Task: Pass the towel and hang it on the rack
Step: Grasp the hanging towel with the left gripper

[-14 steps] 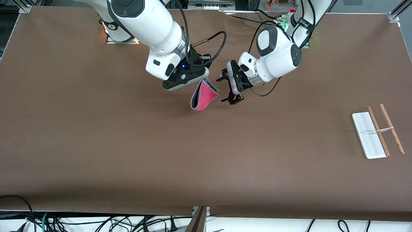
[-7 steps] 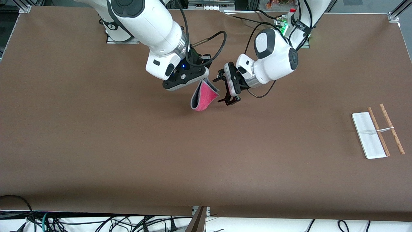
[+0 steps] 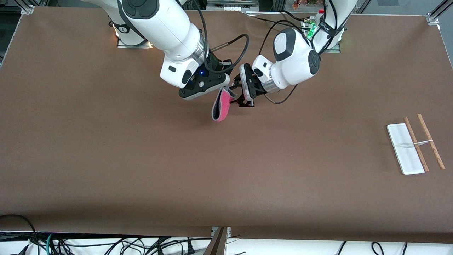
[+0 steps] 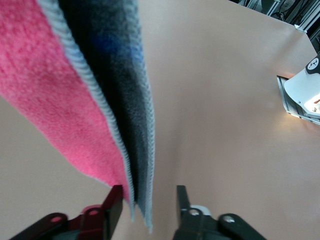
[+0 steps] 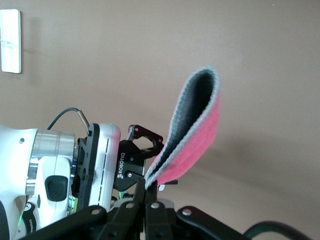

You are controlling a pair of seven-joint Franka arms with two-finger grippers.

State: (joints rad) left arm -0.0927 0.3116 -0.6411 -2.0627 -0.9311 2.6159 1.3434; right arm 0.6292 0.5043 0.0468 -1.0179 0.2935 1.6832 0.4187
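The pink towel with grey trim hangs folded above the middle of the table. My right gripper is shut on its upper edge; the right wrist view shows the gripper pinching the towel. My left gripper is open beside the towel. In the left wrist view the gripper has the towel's hanging edge between its two fingers, with a gap on one side. The rack lies at the left arm's end of the table.
The rack's white base also shows in the right wrist view. The right arm's base plate shows in the left wrist view. Cables hang below the table's near edge.
My left gripper has moved toward the right gripper and now has its open fingers around the towel's edge. The towel's fold looks narrower. The right gripper has stayed put.
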